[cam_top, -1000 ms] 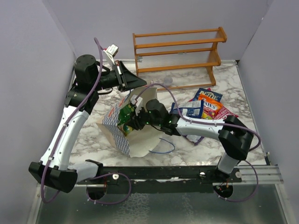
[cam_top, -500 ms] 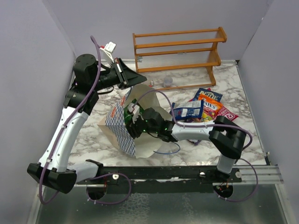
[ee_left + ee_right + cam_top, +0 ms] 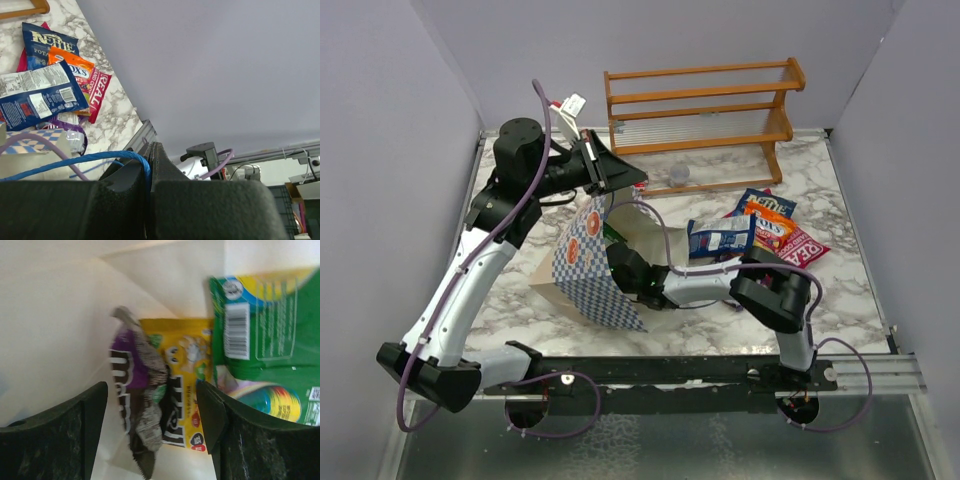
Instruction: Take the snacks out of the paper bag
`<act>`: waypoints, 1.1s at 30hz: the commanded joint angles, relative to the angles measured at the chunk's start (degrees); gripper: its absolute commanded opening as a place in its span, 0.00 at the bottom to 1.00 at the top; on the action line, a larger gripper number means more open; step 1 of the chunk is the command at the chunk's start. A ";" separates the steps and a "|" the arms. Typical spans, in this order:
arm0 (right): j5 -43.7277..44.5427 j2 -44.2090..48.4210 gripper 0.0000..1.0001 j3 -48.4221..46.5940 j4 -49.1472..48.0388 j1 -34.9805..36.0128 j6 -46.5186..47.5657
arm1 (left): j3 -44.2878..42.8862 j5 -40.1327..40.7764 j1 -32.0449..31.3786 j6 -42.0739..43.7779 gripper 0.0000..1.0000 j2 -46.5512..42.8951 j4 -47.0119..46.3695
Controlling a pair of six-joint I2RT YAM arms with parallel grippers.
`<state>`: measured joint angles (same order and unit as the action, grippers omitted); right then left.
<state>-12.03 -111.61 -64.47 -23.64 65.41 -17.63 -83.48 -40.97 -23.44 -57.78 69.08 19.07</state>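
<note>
The paper bag (image 3: 588,282) lies tilted on the table, its mouth towards the right. My left gripper (image 3: 625,177) is shut on the bag's blue cord handle (image 3: 100,159) and holds it up. My right gripper (image 3: 152,425) is open deep inside the bag, its fingers either side of a purple-brown packet (image 3: 135,400). A yellow packet (image 3: 182,390) lies beside that one and a green packet (image 3: 270,320) further right. On the table outside lie a dark blue packet (image 3: 720,238), a blue one (image 3: 767,204), an orange one (image 3: 767,228) and a big red one (image 3: 802,244).
An orange-brown wooden rack (image 3: 700,110) stands at the back of the table, with a small clear cup (image 3: 677,177) behind its lowest front rail. Purple-grey walls close in the left, back and right sides. The right forearm (image 3: 700,285) lies low across the table's middle.
My left gripper has moved right and pulled the handle with it, turning the bag's checkered side up. My right gripper has pushed left, deeper into the bag.
</note>
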 commanded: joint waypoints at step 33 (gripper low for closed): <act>10.69 14.32 0.09 7.17 1.02 0.36 8.16 | -1.25 11.50 -2.24 9.37 0.00 -5.36 9.53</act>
<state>-4.27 -102.83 -60.12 -20.64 66.28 -11.88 -83.72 -31.57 -25.28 -50.52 65.21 27.57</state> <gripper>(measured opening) 0.170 0.012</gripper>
